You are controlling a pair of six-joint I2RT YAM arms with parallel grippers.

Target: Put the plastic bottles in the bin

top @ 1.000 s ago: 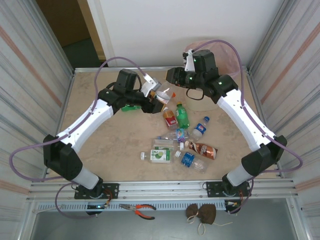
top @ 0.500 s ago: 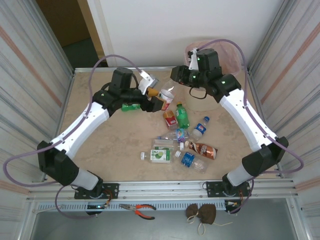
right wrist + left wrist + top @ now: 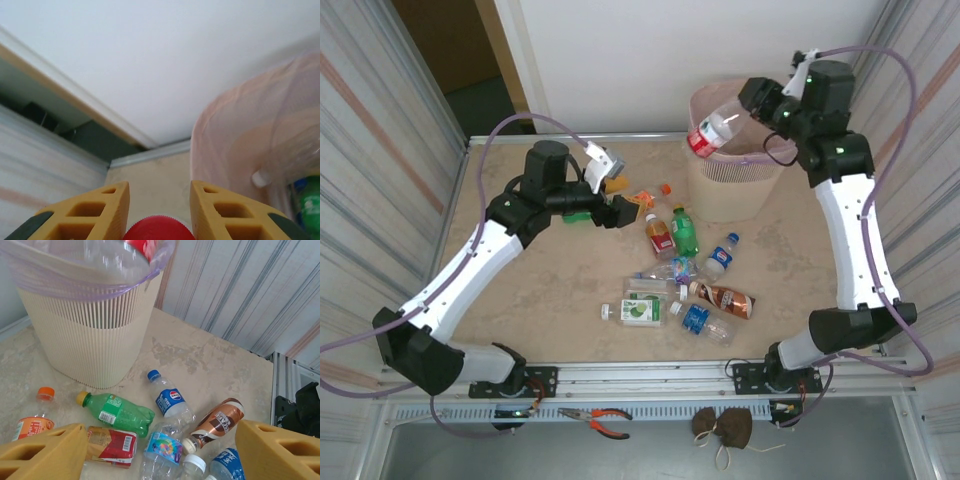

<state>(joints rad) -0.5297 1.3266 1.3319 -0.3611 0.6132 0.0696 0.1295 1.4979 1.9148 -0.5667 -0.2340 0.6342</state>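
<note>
One clear bottle with a red label [image 3: 713, 130] hangs over the bin [image 3: 735, 190], and your right gripper [image 3: 750, 103] is pinching it. The right wrist view shows what the top view cannot: the two yellow fingers [image 3: 85, 212] squeeze in on a round red thing, which looks like the bottle's red cap [image 3: 157, 230].

The bin stands at the far side of the table [image 3: 550, 290], lined with a pink bag [image 3: 240, 130]. Through the bag you can see something green and blue [image 3: 306, 200] and a small white cap [image 3: 261, 177] down inside. They may be bottles, but it is too blurry to be sure.

Your left gripper [image 3: 160, 450] has its fingers spread wide with nothing between them. It hangs over the pile on the table, left of the bin. Its camera shows the pile up close: an orange-capped bottle [image 3: 37, 415], a green bottle [image 3: 117, 412], a flat red-label bottle [image 3: 112, 442], a blue-capped bottle [image 3: 167, 400] and a brown bottle [image 3: 215, 425]. All lie on their sides, near the foot of the bin. The top view shows more bottles [image 3: 640, 312] closer to you.
</note>
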